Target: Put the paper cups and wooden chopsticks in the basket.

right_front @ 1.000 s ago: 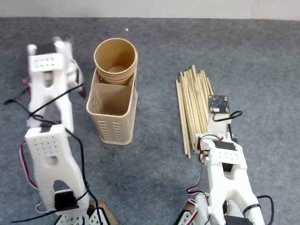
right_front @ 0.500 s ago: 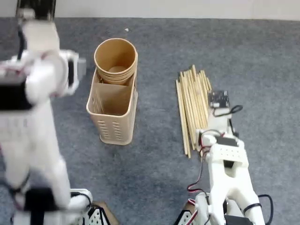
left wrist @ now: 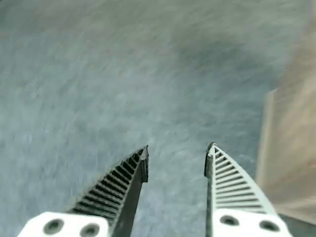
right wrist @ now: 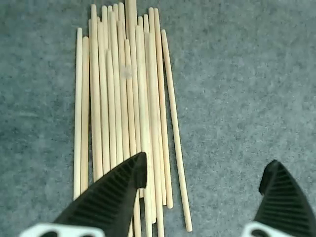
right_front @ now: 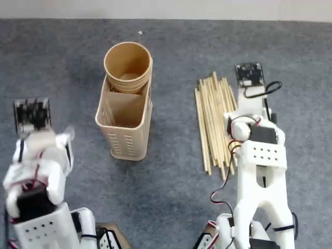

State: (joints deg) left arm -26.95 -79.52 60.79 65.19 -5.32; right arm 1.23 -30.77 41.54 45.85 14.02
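- Cups [right_front: 128,65]: you have a nested stack standing upright in the basket [right_front: 127,142], in the compartment farthest from the arms. The stack's rim rises above the basket's edge.
- Basket: it sits on the grey surface [right_front: 171,197] between your two arms, nearer the left one. A divider splits it into two compartments.
- Chopsticks [right_front: 211,119]: they lie flat on the surface in a loose bundle, roughly parallel and running away from the arms. They are well apart from the basket, on the right arm's side.
- Right arm [right_front: 259,155]: it stands over the bundle's outer edge. In its wrist view you see the jaws spread wide and gripping nothing. One tip is over the near ends of the chopsticks [right wrist: 123,98], the other over bare surface beside them. You cannot tell whether that first tip touches the wood.
- Left arm [right_front: 39,161]: it stands on the far side of the basket from the chopsticks, apart from it. Its wrist view shows you the jaws parted and empty above bare surface, with the basket's wall [left wrist: 291,143] blurred just off to one side.
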